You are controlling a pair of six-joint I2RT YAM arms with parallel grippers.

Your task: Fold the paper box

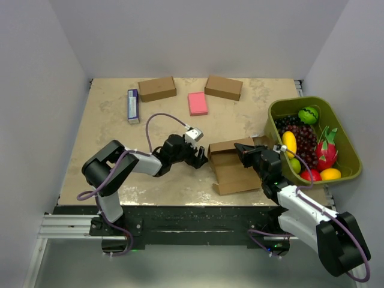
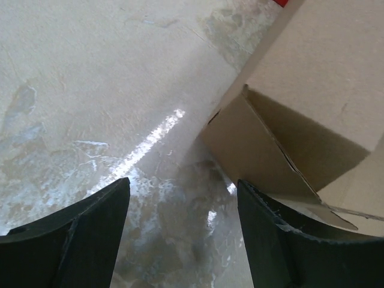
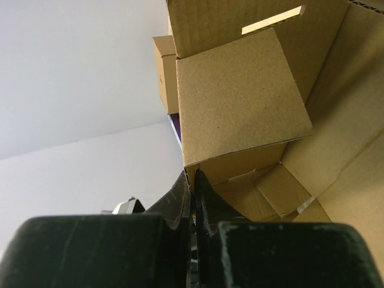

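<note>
The paper box (image 1: 233, 167) lies part-folded on the table between the two arms, brown cardboard with walls raised and flaps open toward the near edge. My right gripper (image 1: 242, 149) reaches into it from the right. In the right wrist view this gripper (image 3: 193, 182) is shut on the lower edge of an upright cardboard flap of the box (image 3: 240, 102). My left gripper (image 1: 198, 158) stands just left of the box, low over the table. In the left wrist view it (image 2: 183, 186) is open, with bare table between its fingers (image 2: 78, 240), and a corner of the box (image 2: 312, 90) lies just ahead to the right.
Two closed brown boxes (image 1: 157, 88) (image 1: 224, 87) and a pink pad (image 1: 197, 103) sit along the back. A blue carton (image 1: 133, 105) lies at the back left. A green basket (image 1: 294, 102) of fruit stands right of the paper box.
</note>
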